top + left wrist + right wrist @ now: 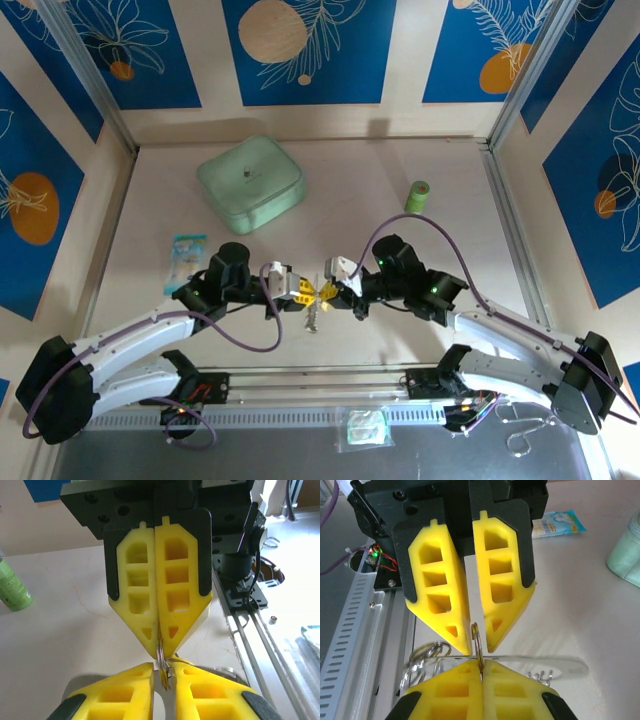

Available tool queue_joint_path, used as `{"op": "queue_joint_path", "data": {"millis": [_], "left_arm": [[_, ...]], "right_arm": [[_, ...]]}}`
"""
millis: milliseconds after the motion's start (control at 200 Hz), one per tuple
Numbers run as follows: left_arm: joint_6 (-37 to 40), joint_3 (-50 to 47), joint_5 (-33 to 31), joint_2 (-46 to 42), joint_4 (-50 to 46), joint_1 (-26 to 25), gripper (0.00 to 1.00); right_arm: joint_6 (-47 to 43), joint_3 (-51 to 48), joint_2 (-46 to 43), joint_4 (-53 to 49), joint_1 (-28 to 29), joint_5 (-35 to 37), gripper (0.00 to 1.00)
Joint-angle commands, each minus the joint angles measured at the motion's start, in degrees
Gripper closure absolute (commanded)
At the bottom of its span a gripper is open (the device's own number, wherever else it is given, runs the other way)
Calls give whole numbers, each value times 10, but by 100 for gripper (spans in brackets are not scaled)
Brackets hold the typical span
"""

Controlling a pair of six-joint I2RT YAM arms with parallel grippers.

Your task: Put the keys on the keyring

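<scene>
Keyring [477,641] sits at mid-table between the two grippers, its thin metal ring standing on edge. On that ring the right gripper [481,666] is clamped, its yellow fingers pressed together with the ring pinched at the tips. Facing it tip to tip, the left gripper [162,671] has its fingers parted a little, with the ring standing in the gap; whether either pad touches it I cannot tell. Beneath the ring, wire loops and a clear flat piece show, blurred, perhaps part of the chain. Seen from above, this bundle lies just on the near side of the meeting fingertips, over the table [400,330]. A packet [187,255] lies near the left arm. A mint box [250,183] and a green roll [418,195] sit farther back, well apart.
</scene>
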Motion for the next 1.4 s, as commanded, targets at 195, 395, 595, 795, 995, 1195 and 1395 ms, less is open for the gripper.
{"op": "queue_joint_path", "data": {"millis": [195,395,595,795,995,1195,1395], "left_arm": [[55,49,-22,5,-96,-4,86],[51,57,-25,9,-98,-4,88],[51,54,-21,9,-96,-4,100],[40,35,-10,0,-56,-4,100],[33,21,2,-4,-25,-4,100],[33,19,6,-4,-24,-4,100],[34,17,13,-2,-18,-4,100]], "right_arm": [[-79,91,43,-122,11,22,100],[-111,130,80,-171,29,57,100],[-97,111,62,-136,27,51,96],[-22,25,1,-40,0,10,69],[14,-9,-3,-9,1,14,67],[2,-9,-1,-5,2,29,68],[-16,-11,-3,-1,3,53,66]]}}
